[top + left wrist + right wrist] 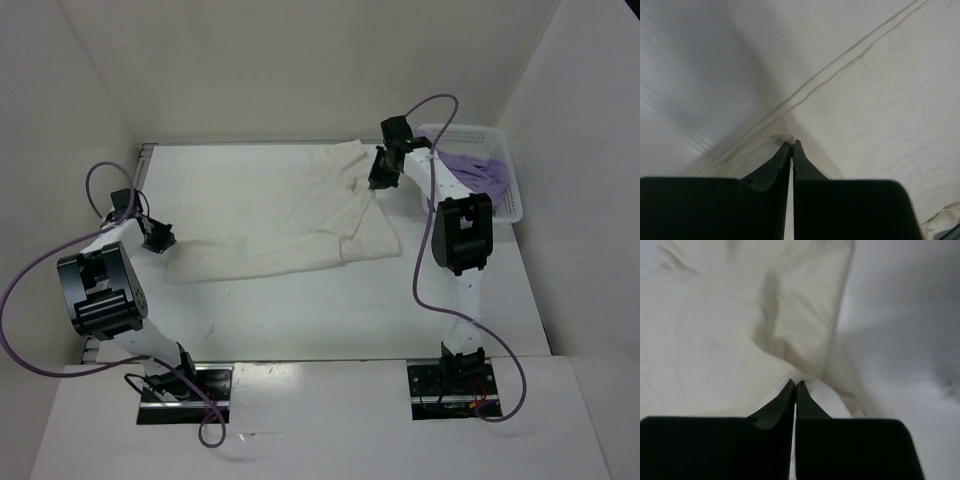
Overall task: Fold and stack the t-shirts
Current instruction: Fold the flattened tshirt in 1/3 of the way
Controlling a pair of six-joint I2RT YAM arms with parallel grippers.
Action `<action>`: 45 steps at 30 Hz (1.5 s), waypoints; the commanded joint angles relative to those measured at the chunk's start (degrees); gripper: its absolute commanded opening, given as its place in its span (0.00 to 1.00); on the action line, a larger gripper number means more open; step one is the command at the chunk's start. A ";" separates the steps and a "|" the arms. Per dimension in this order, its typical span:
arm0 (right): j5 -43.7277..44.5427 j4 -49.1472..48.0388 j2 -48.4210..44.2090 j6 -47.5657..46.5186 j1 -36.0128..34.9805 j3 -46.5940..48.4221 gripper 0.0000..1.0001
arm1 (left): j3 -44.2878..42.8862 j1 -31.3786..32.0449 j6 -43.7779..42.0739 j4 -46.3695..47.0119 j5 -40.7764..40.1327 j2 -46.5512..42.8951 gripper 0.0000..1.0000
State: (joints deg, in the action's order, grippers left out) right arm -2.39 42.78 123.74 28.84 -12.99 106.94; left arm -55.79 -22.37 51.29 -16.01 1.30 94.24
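Across table (300, 330), rumpled cream t-shirt (290, 215)

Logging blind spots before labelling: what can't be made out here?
- Top view: what lies in the basket under the purple t-shirt; the right arm covers part.
- Wrist views: how much of the white t-shirt the left gripper and right gripper pinch; their closed fingers hide it.
- Left wrist view: a dark object at the bottom right corner, cut by the edge.
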 commanded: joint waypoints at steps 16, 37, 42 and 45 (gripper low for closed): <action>-3.14 -16.42 -28.82 3.94 -1.60 -34.50 0.35 | 15.01 -5.05 -1.46 -4.12 1.86 -25.86 0.35; -0.42 -22.65 -38.76 11.33 0.25 -54.46 0.47 | 23.28 -6.72 5.59 5.81 -1.03 -17.51 0.15; 2.30 -25.55 -36.03 13.96 1.66 -55.08 0.53 | 18.09 -7.95 3.29 7.04 -2.36 -12.16 0.00; 2.83 -28.09 -32.17 14.67 1.66 -54.56 0.54 | 14.49 -7.95 2.77 8.18 -1.83 -9.35 0.00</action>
State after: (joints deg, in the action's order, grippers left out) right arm -2.28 20.56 88.29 41.78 -11.73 52.77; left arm -36.75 -29.76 56.18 -11.00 1.41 81.93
